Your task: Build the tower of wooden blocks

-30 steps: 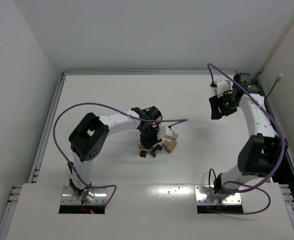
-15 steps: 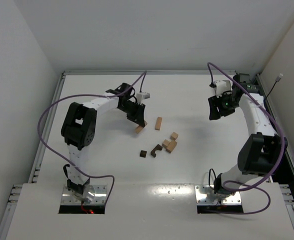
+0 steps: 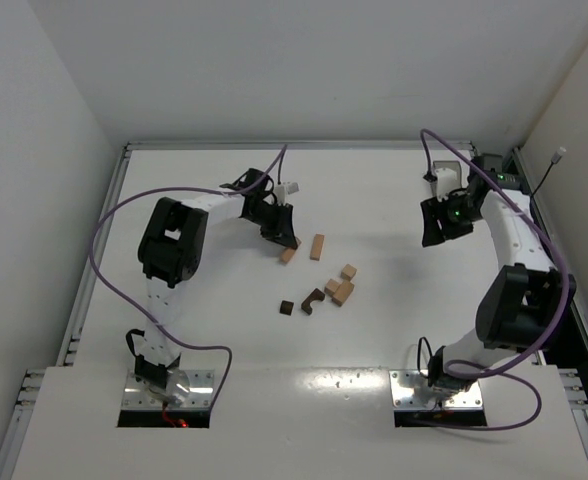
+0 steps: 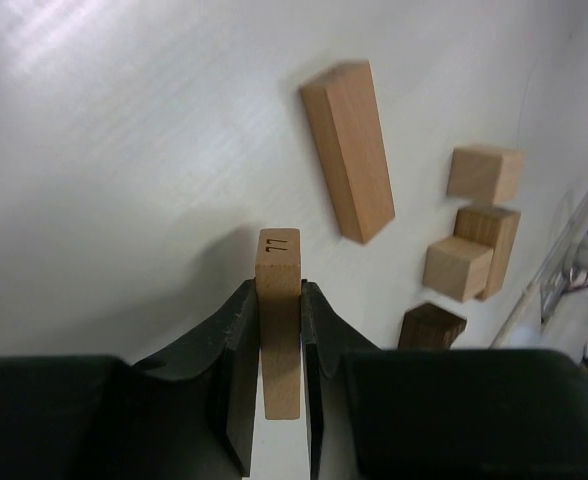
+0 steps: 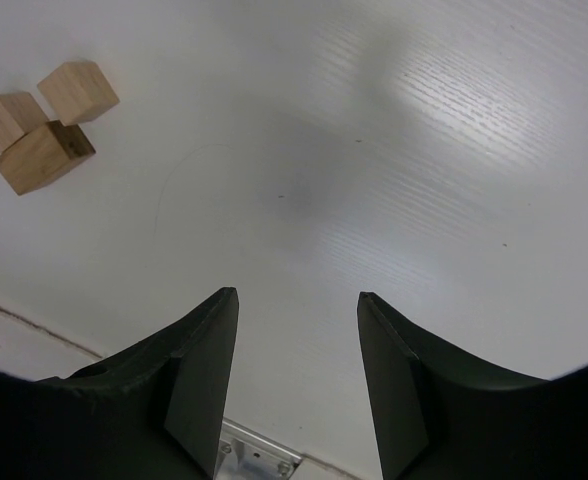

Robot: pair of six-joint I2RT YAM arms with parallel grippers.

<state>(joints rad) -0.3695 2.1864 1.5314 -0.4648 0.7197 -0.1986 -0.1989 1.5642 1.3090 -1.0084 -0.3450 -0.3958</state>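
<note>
— What's lying on your white bench [image 3: 204, 340]?
— You've got a long tan wooden block [image 3: 317, 247] lying flat and three small tan wooden blocks [image 3: 343, 292] clustered near it. A dark brown arch-shaped block [image 3: 312, 300] sits just beside the cluster, and a small dark brown cube [image 3: 286, 307] lies slightly apart.

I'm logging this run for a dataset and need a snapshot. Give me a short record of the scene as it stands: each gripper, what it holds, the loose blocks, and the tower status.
left gripper: shut on a tan block stamped 77
right gripper: open, empty, over bare table
long tan block: lying flat, apart from the held one
tan cluster: three blocks close together
dark blocks: arch piece and small cube, beside the cluster
tower: no column standing yet
</note>
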